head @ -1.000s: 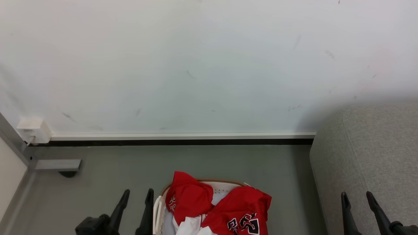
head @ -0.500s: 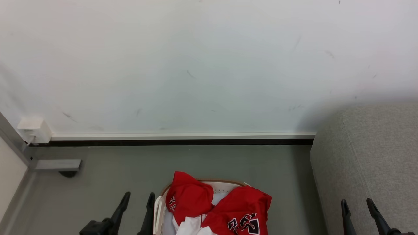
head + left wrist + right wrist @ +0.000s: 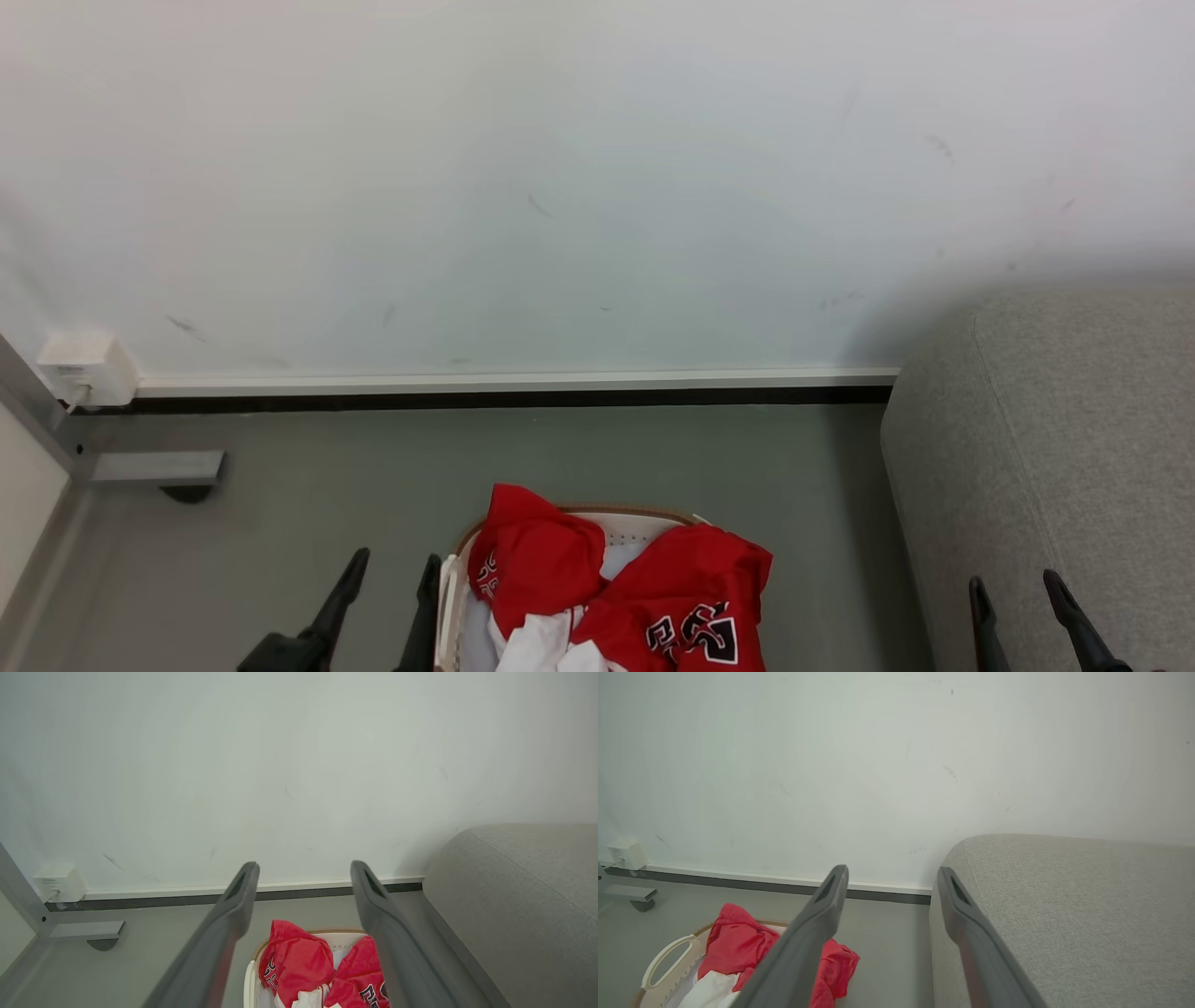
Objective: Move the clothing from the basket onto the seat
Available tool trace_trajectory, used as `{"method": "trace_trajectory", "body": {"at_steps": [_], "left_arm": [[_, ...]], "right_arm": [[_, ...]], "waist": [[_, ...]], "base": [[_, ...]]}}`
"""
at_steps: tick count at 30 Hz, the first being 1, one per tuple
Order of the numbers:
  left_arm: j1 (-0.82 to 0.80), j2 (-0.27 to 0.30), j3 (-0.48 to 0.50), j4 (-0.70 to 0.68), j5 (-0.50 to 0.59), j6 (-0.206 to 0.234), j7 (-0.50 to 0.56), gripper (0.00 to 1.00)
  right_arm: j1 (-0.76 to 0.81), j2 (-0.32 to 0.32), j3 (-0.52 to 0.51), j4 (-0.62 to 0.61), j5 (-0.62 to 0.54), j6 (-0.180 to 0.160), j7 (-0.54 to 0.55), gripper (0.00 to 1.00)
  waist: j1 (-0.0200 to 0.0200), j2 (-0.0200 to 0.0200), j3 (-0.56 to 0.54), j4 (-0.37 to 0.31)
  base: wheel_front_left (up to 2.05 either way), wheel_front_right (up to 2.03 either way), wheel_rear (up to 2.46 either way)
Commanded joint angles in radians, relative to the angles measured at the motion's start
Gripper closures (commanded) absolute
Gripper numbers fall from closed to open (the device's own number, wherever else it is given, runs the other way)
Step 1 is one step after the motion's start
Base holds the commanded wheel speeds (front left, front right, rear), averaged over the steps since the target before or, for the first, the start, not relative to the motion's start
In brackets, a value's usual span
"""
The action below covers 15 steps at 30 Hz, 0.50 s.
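Not much going on since a second ago. The whole head view has slid up and to the left a touch, so that's the camera moving, not the stuff in the room.

What did change: the right gripper (image 3: 1015,579) has sunk lower in that view, with less of its fingers poking up from the bottom edge. The left gripper (image 3: 396,556) dipped a hair too. Both have their fingers spread wide with nothing between them, same as before.

The clothing (image 3: 691,579) hasn't budged. It's piled in the basket (image 3: 607,511), one red bunch flopped over the far left rim, another with black-and-white lettering hanging over the right side, and a white bit tucked between them. The basket sits on the grey floor (image 3: 373,467), right next to the left gripper's inner finger. The seat (image 3: 1074,448) is off to the right, a strip of floor between it and the basket, and the right gripper shows against its grey fabric.

Behind it all is a scuffed pale wall (image 3: 597,187), with a small white box (image 3: 84,367) low on the left above a grey metal foot (image 3: 154,464).
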Motion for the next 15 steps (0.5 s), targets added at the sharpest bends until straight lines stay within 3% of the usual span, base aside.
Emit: {"method": "trace_trajectory", "body": {"at_steps": [1,9,15], "left_arm": [[-0.005,0.004,0.003,0.003,0.024,-0.004,-0.009,0.00],[-0.029,0.004,0.001,0.008,0.027,-0.009,-0.007,0.00],[-0.099,0.004,-0.022,0.016,0.019,-0.012,-0.007,0.00]], "right_arm": [[-0.004,-0.008,0.003,0.002,-0.024,-0.002,-0.010,0.00],[-0.020,-0.007,0.004,-0.013,-0.010,-0.002,-0.009,0.00],[-0.072,-0.007,0.004,-0.039,0.005,-0.002,-0.009,0.00]], "waist": [[0.0000,0.0000,0.004,-0.005],[0.0000,0.0000,0.037,-0.029],[0.0000,0.0000,0.136,-0.047]], "base": [[0.00,0.00,0.00],[0.00,0.00,0.00],[0.00,0.00,0.00]]}}
